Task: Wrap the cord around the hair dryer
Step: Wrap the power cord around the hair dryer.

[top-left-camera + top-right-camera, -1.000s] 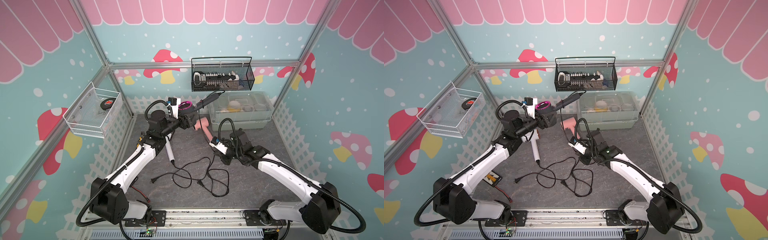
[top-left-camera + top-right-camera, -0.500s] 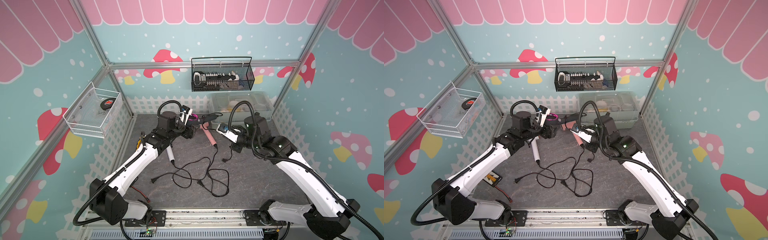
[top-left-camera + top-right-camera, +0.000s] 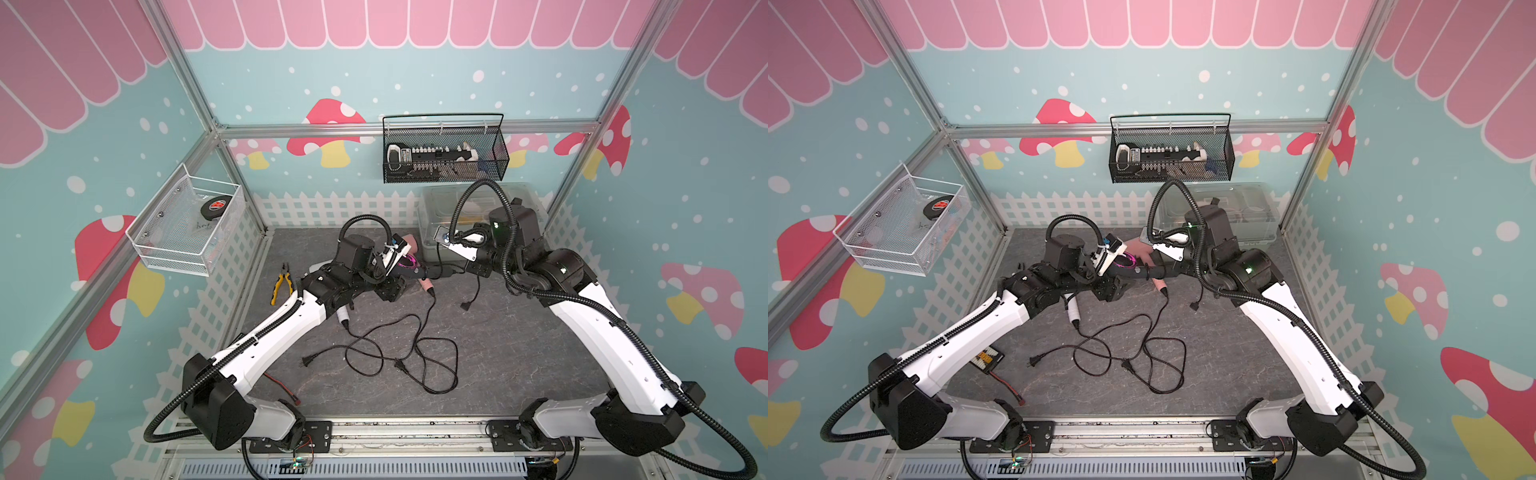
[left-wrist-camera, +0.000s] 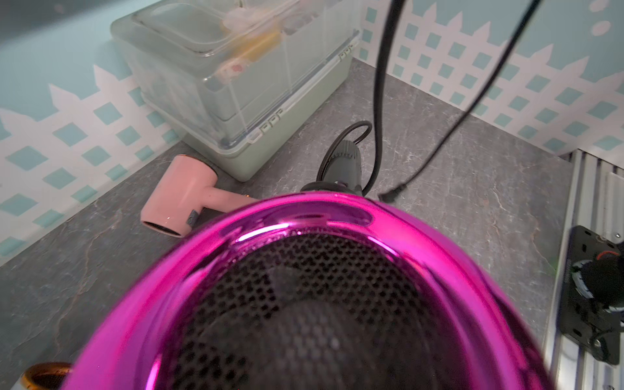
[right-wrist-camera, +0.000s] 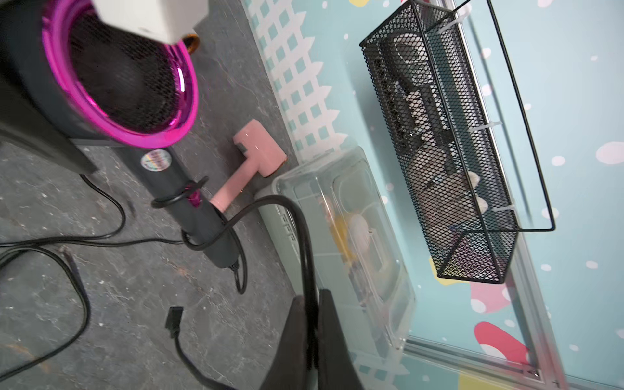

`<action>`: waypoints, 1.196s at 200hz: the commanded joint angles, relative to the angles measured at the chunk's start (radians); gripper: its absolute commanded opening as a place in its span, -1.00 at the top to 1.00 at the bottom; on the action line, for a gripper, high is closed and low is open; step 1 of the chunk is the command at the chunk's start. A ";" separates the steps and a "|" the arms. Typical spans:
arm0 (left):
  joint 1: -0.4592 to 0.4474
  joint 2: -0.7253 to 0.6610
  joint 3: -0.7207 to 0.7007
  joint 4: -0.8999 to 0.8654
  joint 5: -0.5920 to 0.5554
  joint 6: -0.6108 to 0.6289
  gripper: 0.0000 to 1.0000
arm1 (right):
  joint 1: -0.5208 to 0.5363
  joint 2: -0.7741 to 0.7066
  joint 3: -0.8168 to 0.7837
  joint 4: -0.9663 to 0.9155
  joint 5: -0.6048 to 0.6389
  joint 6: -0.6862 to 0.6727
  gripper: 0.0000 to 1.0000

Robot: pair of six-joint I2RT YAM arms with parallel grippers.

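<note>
The right gripper point(image 5: 312, 297) is closed tight on the black cord point(image 5: 270, 202), which runs up between its fingers. The cord's short free end hangs below it and ends in a plug point(image 5: 174, 319). The left gripper point(image 3: 392, 286) stands part open, clamped on the barrel of the hair dryer point(image 5: 202, 223). It holds the dryer off the grey mat point(image 3: 519, 353) at back centre, with the handle pointing toward the right gripper. A round holographic sticker point(image 5: 155, 161) sits on the handle, its print too blurred to read. The dryer is dark grey, with a glossy magenta ring point(image 4: 162, 287) around a black mesh grille. Loops of cord circle the handle. Both arms reach in toward each other, the left wrist low and the right one raised in front of the clear lidded box point(image 4: 236, 84). A pink hair dryer point(image 4: 182, 192) lies on the mat just beside the box.
</note>
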 commanded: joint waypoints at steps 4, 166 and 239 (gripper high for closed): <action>-0.020 -0.046 -0.010 0.029 0.109 0.059 1.00 | -0.007 0.017 0.074 -0.002 0.045 -0.117 1.00; -0.144 -0.199 -0.046 0.277 0.448 -0.012 1.00 | -0.391 0.296 0.220 -0.134 -0.911 -0.022 1.00; -0.035 -0.199 -0.121 0.608 0.504 -0.233 1.00 | -0.514 0.333 0.005 0.036 -1.277 0.167 1.00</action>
